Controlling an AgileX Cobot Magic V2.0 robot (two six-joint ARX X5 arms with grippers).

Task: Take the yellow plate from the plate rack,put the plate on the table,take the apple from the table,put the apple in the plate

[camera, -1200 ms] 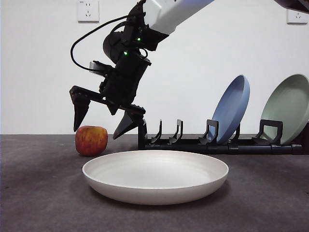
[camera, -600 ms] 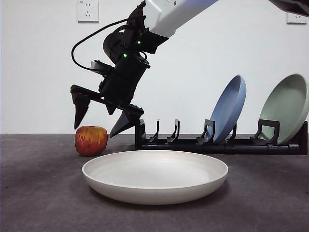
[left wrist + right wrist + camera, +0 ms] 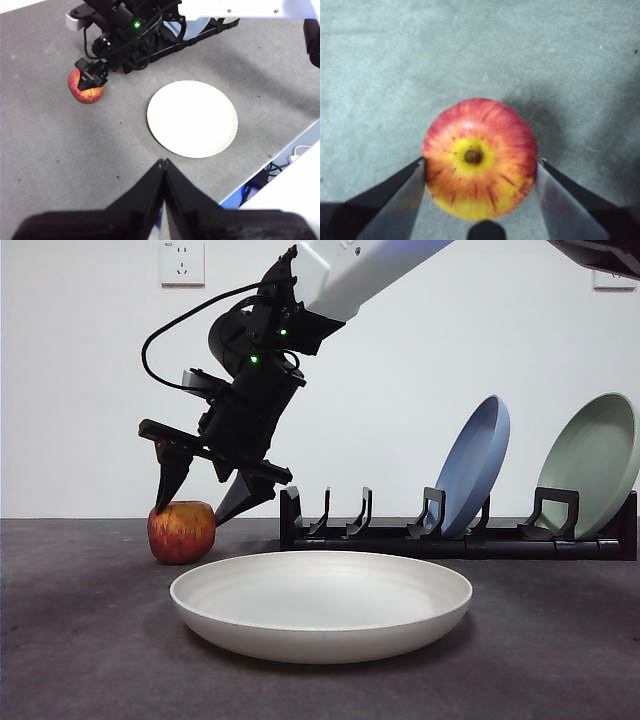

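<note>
Apple held between right gripper jaws

- My right arm wears a white shell ending in a black wrist housing.
- Two green lights glow there, and a black cable loops beside it.
- My right gripper has tapered black jaws.

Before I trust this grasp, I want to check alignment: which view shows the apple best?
The right wrist view: the apple fills it, stem up, centred in the right hand's grip. The front view shows it small at the side, partly behind a fingertip; the left wrist view shows it distant, half hidden.
</note>
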